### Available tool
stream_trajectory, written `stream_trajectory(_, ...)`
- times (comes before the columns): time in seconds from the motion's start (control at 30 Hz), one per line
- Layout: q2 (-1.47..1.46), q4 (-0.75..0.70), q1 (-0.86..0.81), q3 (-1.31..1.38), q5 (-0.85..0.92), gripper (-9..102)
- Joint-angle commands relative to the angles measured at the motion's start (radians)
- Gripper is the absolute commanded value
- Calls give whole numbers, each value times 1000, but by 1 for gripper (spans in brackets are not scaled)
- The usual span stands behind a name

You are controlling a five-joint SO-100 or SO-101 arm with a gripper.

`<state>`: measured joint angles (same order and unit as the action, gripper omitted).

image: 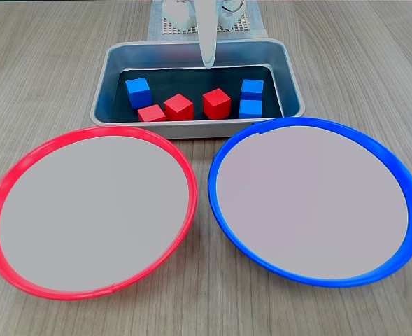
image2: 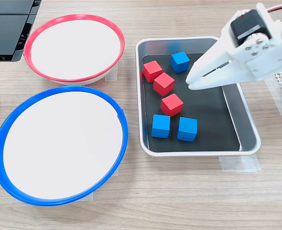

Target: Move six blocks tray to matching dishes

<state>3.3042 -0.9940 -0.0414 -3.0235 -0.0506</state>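
The silver tray [image: 192, 129] [image2: 212, 115] holds all six blocks. In a fixed view they form a loose row: a blue block [image: 138, 92] at the left, three red blocks [image: 152, 113] [image: 178, 107] [image: 217, 103] in the middle, and two blue blocks [image: 252, 88] [image: 250, 108] at the right. My white gripper [image: 207, 64] [image2: 190, 82] hangs over the tray's back part, shut and holding nothing, close to the lone blue block [image2: 180, 62]. The red-rimmed dish [image: 94, 210] [image2: 73, 45] and the blue-rimmed dish [image: 310, 203] [image2: 59, 143] hold nothing.
The two dishes sit side by side on a wooden table, close in front of the tray. A black flat object [image2: 9, 24] lies beside the red dish. The arm's base stands on a white mesh mat [image: 167, 26] behind the tray. Tape [image2: 239, 164] holds the tray's corner.
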Motion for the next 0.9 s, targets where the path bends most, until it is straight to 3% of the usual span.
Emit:
stream_trajectory(0.0, 25, -6, 5, 2, 11, 0)
stream_trajectory(0.17, -206, -5, 67, 160, -8, 0)
stream_trajectory(0.47, -1011, -348, 187, 815, -206, 11)
stream_trajectory(0.87, -1437, -212, 207, 927, -239, 16)
